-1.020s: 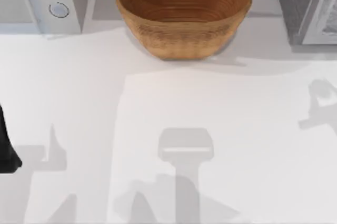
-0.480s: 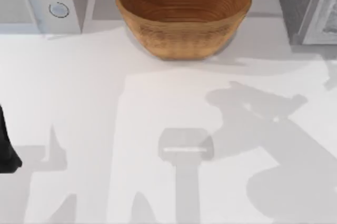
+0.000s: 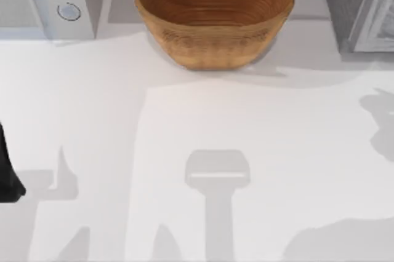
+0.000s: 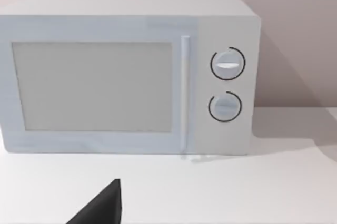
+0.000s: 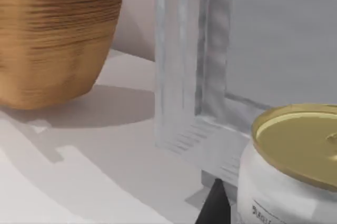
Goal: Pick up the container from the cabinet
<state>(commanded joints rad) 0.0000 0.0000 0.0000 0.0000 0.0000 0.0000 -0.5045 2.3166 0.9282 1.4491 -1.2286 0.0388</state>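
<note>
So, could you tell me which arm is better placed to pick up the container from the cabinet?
The right arm, probably. Its wrist view shows the container, a white can with a gold lid, close by beside the cabinet. The left arm sits at the table's left edge, facing the microwave.

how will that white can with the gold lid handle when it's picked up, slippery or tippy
The can has a smooth-looking rounded white wall, so it may slip under a light squeeze. It looks rigid, probably not crushable, with a flat gold lid. It stands upright by the cabinet frame; if knocked over it would likely roll.
</note>
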